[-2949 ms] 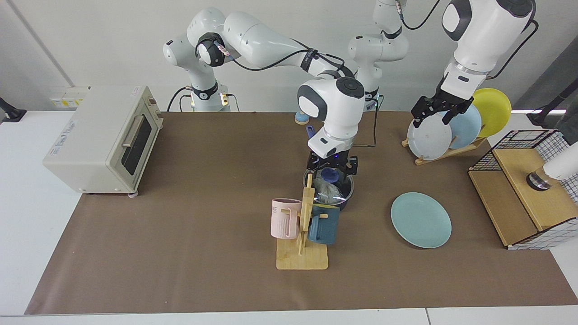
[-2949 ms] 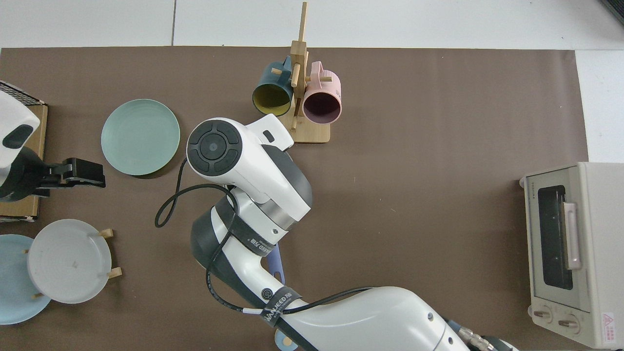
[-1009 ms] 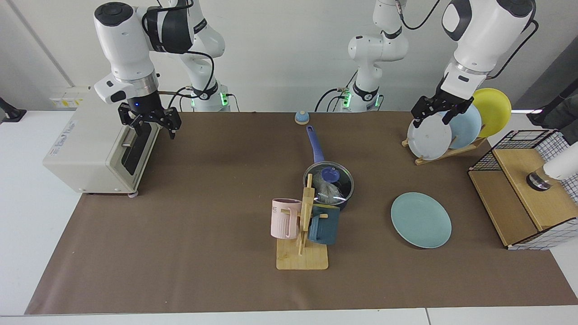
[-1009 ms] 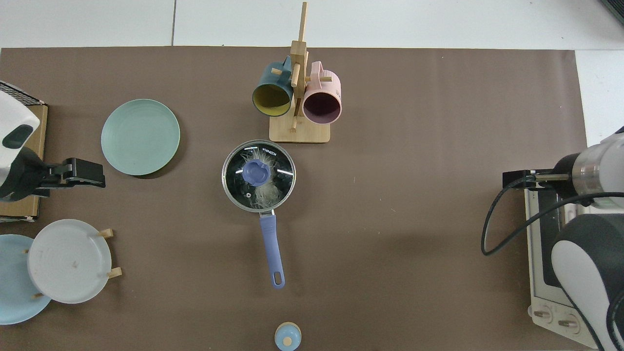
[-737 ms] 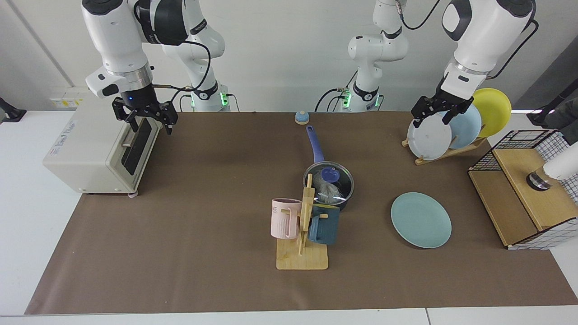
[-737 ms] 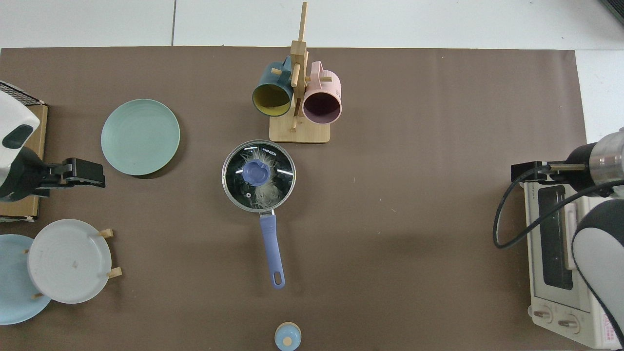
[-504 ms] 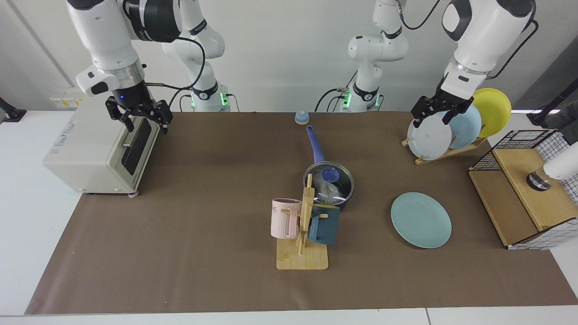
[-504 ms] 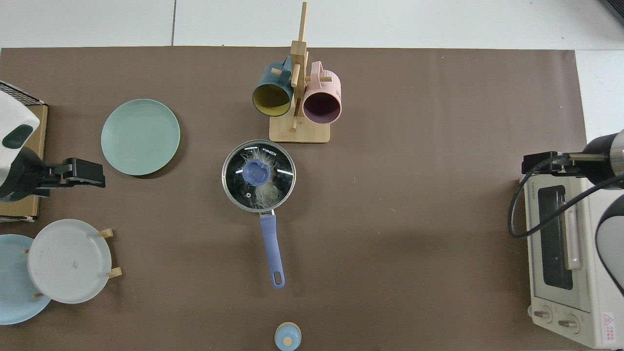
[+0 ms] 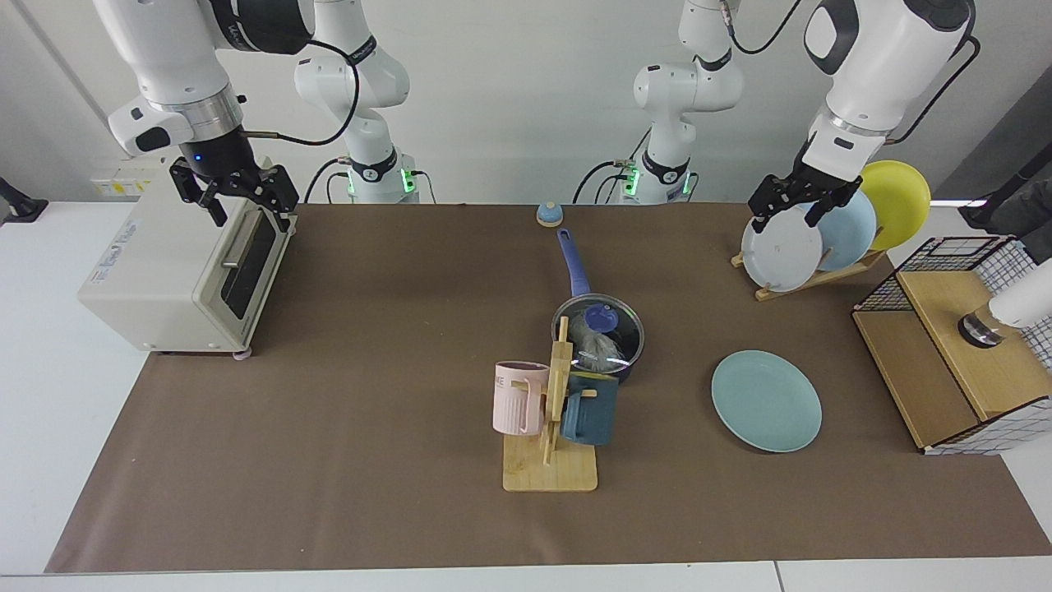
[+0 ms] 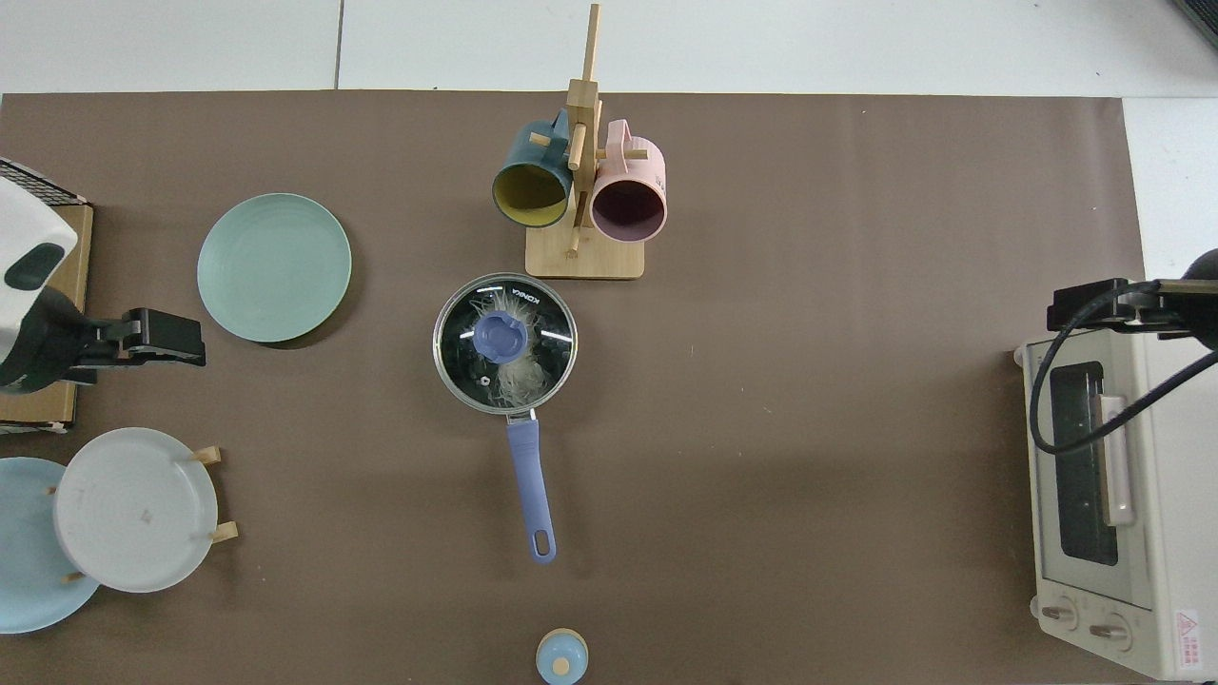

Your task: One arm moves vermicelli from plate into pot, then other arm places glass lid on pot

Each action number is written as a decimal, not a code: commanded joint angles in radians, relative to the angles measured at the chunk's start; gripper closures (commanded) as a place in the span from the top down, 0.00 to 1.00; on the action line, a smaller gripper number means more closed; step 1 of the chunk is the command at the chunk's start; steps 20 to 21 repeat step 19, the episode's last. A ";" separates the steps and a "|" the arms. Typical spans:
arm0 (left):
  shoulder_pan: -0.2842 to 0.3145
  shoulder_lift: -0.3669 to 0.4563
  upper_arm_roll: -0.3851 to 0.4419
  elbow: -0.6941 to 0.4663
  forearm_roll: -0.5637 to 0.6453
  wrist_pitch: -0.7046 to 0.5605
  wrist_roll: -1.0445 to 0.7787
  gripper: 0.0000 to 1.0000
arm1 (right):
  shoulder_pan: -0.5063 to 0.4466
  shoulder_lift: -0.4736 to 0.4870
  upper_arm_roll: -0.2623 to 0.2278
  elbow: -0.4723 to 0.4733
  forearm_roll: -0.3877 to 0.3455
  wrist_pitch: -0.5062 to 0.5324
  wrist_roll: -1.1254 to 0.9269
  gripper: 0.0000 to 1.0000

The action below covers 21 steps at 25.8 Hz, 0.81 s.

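white table (image 9: 49,395) under a brown mat (image 9: 370,395), toaster oven (image 9: 177,259) right below the right gripper (image 9: 234,193), dish rack (image 9: 809,275) under the left gripper (image 9: 793,210), teal plate (image 9: 766,400) nearer the camera, pot (image 9: 598,333), mug stand (image 9: 549,469), wire basket (image 9: 962,345)

Facing view: mug rack (image 9: 556,395) covers the near wall of the pot (image 9: 598,341); vermicelli (image 9: 593,345) only dimly seen through the glass lid (image 9: 600,329). Top view: right gripper (image 10: 1094,304) cut by the picture's edge at the toaster oven (image 10: 1104,495), fingers unreadable; left gripper (image 10: 166,338) seen side-on, arm cropped. Pale blue plate (image 10: 19,571) cropped, half behind the grey-white plate (image 10: 133,509).
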 commanded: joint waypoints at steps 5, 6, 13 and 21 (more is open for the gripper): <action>-0.008 -0.017 0.006 -0.011 -0.003 -0.008 0.005 1.00 | -0.007 0.057 0.012 0.096 0.063 -0.065 -0.042 1.00; -0.008 -0.017 0.007 -0.011 -0.003 -0.010 0.005 1.00 | -0.007 0.054 0.011 0.093 0.074 -0.068 -0.044 1.00; -0.008 -0.016 0.007 -0.010 -0.003 -0.008 0.005 1.00 | -0.005 0.044 0.012 0.077 0.073 -0.073 -0.042 1.00; -0.008 -0.017 0.007 -0.011 -0.003 -0.008 0.005 1.00 | -0.005 0.040 0.017 0.071 0.070 -0.074 -0.045 1.00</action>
